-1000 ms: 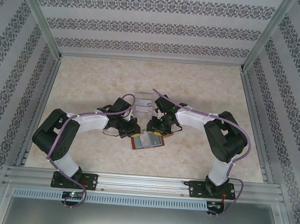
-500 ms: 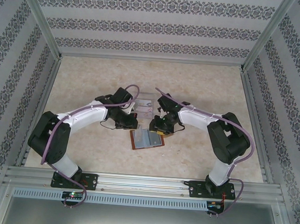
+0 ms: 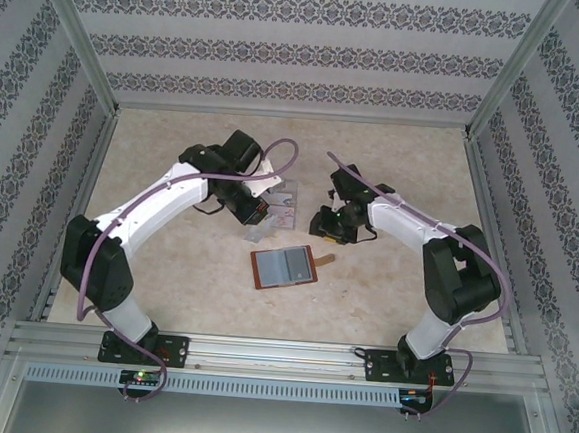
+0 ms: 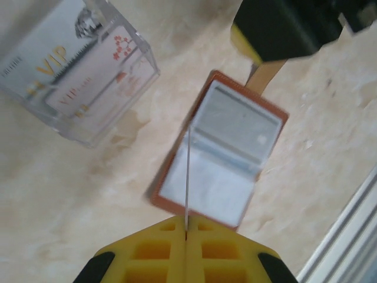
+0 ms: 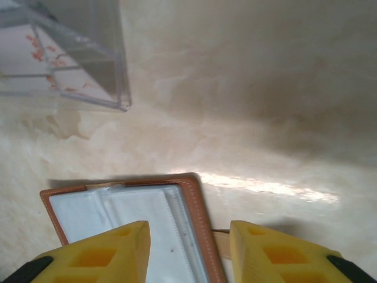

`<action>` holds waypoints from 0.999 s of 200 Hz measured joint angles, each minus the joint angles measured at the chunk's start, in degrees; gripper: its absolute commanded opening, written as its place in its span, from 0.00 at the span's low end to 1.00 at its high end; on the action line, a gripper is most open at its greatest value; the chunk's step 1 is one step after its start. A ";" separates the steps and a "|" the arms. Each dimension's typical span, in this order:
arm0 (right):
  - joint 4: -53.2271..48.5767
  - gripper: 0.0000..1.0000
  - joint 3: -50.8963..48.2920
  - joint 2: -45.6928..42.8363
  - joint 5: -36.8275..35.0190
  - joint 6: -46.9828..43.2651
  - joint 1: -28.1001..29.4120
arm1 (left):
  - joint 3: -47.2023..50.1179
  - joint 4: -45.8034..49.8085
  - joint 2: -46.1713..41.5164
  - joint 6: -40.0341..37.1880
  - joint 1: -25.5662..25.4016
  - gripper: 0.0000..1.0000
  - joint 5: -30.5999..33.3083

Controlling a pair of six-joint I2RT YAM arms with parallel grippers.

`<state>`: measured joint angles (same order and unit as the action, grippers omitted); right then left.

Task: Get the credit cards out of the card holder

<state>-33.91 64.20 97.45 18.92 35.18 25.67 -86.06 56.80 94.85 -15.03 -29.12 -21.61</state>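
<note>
Left wrist camera: my left gripper [image 4: 186, 229] is pinched tight on one credit card [image 4: 188, 177], seen edge-on above the card holder [image 4: 238, 127], which lies unfolded on the table [image 4: 70, 194] near the clear tray [image 4: 76, 71]. My right gripper [image 5: 188, 247] is parted partway, holding nothing, over the card holder's edge.

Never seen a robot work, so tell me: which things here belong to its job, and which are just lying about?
In the job: the open card holder; the card pinched in the left gripper; the printed cards in the clear tray.
Lying about: nothing; the clear tray itself is in the job too, though unnamed by the task.
</note>
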 measured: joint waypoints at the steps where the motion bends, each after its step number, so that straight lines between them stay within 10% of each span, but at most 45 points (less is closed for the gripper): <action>1: -0.02 0.42 0.02 -0.02 0.00 -0.07 -0.07 | -0.22 0.17 0.13 -0.26 0.00 0.00 0.07; 94: -1.49 0.42 0.02 -2.23 -0.68 -2.73 -4.76 | -28.52 12.90 20.92 -31.69 -0.50 0.00 11.54; 200: -1.46 0.42 -6.34 -7.85 -0.74 -3.26 -9.46 | -51.23 21.27 37.73 -42.91 -0.90 0.00 14.95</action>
<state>-35.38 57.87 89.60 18.17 31.92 16.21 -137.29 78.06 132.57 -57.93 -30.02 -6.66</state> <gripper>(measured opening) 0.421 0.046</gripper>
